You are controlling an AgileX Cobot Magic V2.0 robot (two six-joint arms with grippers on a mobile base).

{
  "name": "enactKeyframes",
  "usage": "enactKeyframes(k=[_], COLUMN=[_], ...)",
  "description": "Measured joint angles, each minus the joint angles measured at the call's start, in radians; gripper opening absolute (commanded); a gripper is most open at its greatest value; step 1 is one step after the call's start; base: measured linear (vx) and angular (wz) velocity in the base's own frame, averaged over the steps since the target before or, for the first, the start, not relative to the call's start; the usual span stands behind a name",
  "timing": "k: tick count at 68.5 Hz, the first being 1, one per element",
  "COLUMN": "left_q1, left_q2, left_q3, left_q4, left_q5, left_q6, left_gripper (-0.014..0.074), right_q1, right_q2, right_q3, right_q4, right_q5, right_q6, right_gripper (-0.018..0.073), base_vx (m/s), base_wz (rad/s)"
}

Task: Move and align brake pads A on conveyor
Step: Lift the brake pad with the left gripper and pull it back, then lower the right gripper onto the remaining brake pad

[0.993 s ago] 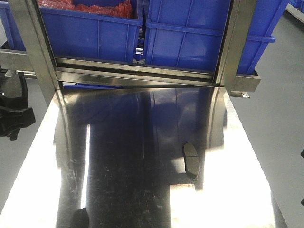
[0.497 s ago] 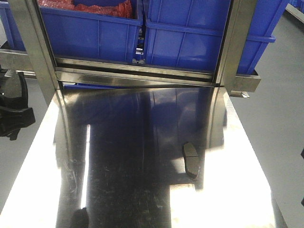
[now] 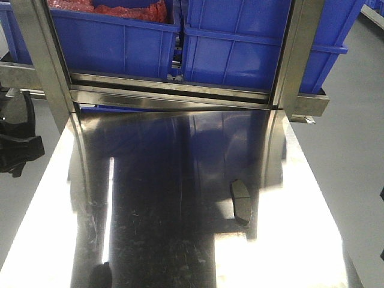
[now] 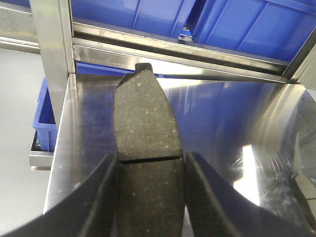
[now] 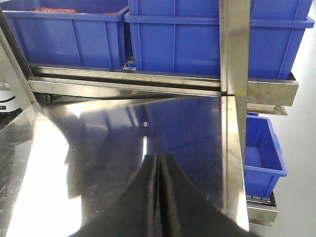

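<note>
In the left wrist view the left tool (image 4: pixel 150 158) pinches a brake pad (image 4: pixel 143 113) between its two black fingers (image 4: pixel 106 192). The pad fills the centre of the frame, its groove running across just above the fingertips and its far end pointing up toward the blue bins (image 4: pixel 247 24). A second brake pad (image 3: pixel 241 203) lies alone on the shiny steel bench (image 3: pixel 150 198), right of centre in the lower half of the front view. The right tool (image 5: pixel 159 158) sits at bottom centre of its own view, pressed together and holding nothing.
</note>
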Motion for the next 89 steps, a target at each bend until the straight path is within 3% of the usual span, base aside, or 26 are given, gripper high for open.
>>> enactKeyframes(k=[9,13,22,30,52,67,89], left_q1=[0.000,0.000,0.000,0.000,0.000,0.000,0.000], left_q2=[0.000,0.000,0.000,0.000,0.000,0.000,0.000], left_q3=[0.000,0.000,0.000,0.000,0.000,0.000,0.008], left_q4=[0.000,0.000,0.000,0.000,0.000,0.000,0.000], left_q5=[0.000,0.000,0.000,0.000,0.000,0.000,0.001], left_q6=[0.000,0.000,0.000,0.000,0.000,0.000,0.000], left_gripper=[0.0129,0.0129,0.0129,0.0129,0.0129,0.0129,0.0129], right_q1=[0.000,0.000,0.000,0.000,0.000,0.000,0.034], right_q2=[0.000,0.000,0.000,0.000,0.035,0.334,0.836], right_q3=[0.000,0.000,0.000,0.000,-0.016,-0.196,-0.458], right_q4=[0.000,-0.005,-0.019,-0.020,-0.003,0.012,0.033], right_q5=[-0.006,-0.017,-0.033,-0.034,-0.035,0.131,0.231], right_q6=[0.000,0.000,0.000,0.000,0.000,0.000,0.018], right_gripper=[0.0118,0.0218,0.0538,0.0729,0.0683,0.0671,0.0662], base_vx=[0.00,0.00,0.00,0.00,0.00,0.00,0.00], base_wz=[0.00,0.00,0.00,0.00,0.00,0.00,0.00])
